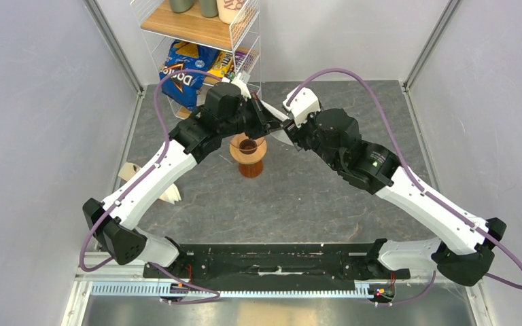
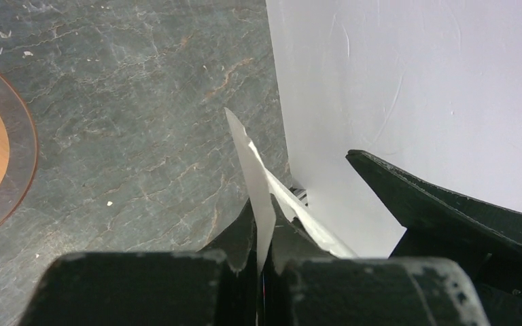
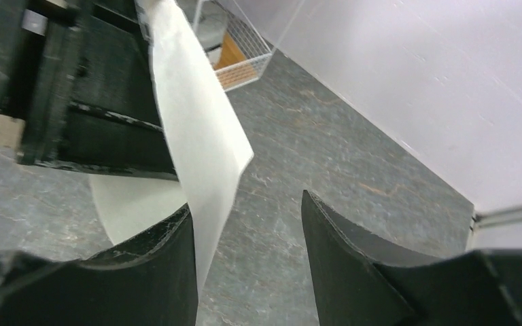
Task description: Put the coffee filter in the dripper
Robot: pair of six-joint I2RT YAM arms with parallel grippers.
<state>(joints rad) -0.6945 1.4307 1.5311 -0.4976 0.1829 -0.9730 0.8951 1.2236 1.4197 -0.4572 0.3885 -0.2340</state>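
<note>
The orange-brown dripper (image 1: pixel 249 153) stands upright on the slate table, and both grippers meet just above and behind it. My left gripper (image 2: pixel 263 221) is shut on the coffee filter (image 2: pixel 259 183), pinching a thin white edge. The filter (image 3: pixel 200 142) hangs down from the left gripper as a white sheet. My right gripper (image 3: pixel 248 204) is open. Its left finger (image 3: pixel 156 272) sits between the filter's two layers, one layer lying along that finger's inner face. Its right finger is clear of the paper. A curved orange-brown edge of the dripper (image 2: pixel 20 156) shows at the left of the left wrist view.
A wire shelf with snack bags (image 1: pixel 190 68) stands at the back, close behind the grippers. A cream pile of filters (image 1: pixel 130 171) lies at the left, partly under the left arm. White enclosure walls close both sides.
</note>
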